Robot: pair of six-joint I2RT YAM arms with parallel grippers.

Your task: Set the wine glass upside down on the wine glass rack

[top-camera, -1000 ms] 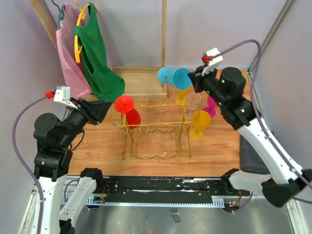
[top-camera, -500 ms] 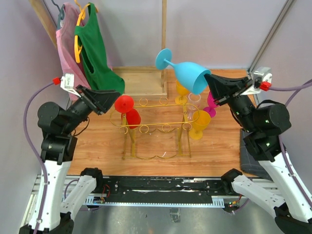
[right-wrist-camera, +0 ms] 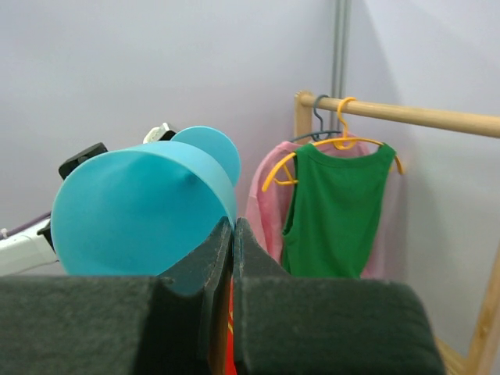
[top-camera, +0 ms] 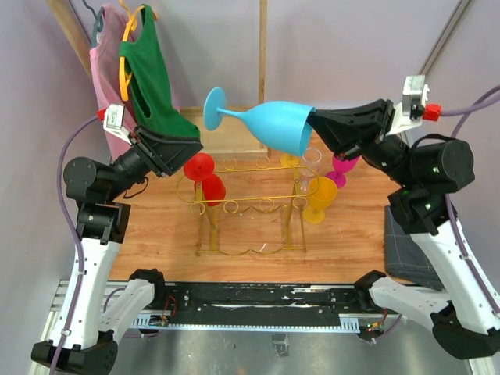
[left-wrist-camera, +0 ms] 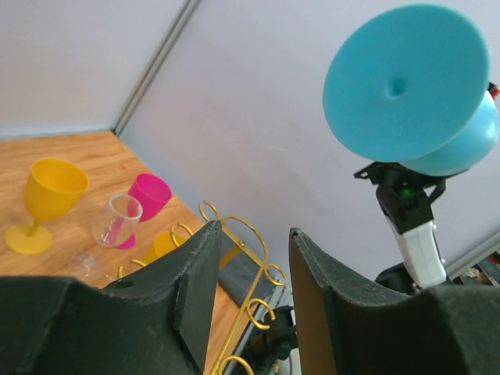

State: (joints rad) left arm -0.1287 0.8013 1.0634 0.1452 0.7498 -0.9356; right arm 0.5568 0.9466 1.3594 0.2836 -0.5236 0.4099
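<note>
A blue wine glass (top-camera: 273,125) hangs on its side high above the table, foot (top-camera: 215,109) pointing left. My right gripper (top-camera: 316,126) is shut on its rim; in the right wrist view the jaws (right-wrist-camera: 233,226) pinch the blue wall of the bowl (right-wrist-camera: 141,211). The gold wine glass rack (top-camera: 250,199) stands below at mid-table, with a red glass (top-camera: 205,178) hanging upside down at its left end. My left gripper (top-camera: 191,144) is open and empty, left of the blue foot. From the left wrist the foot (left-wrist-camera: 406,82) shows up right, the rack's loops (left-wrist-camera: 250,262) between my fingers.
Yellow (top-camera: 319,199), pink (top-camera: 340,168) and clear (top-camera: 306,181) glasses stand upright by the rack's right end. A green shirt (top-camera: 156,94) and a pink one (top-camera: 105,70) hang on a wooden rail at the back left. A dark mat (top-camera: 402,242) lies at the right edge.
My right arm has lifted the blue glass and carried it left, turning it onto its side. My left gripper has risen and moved back, staying open.
</note>
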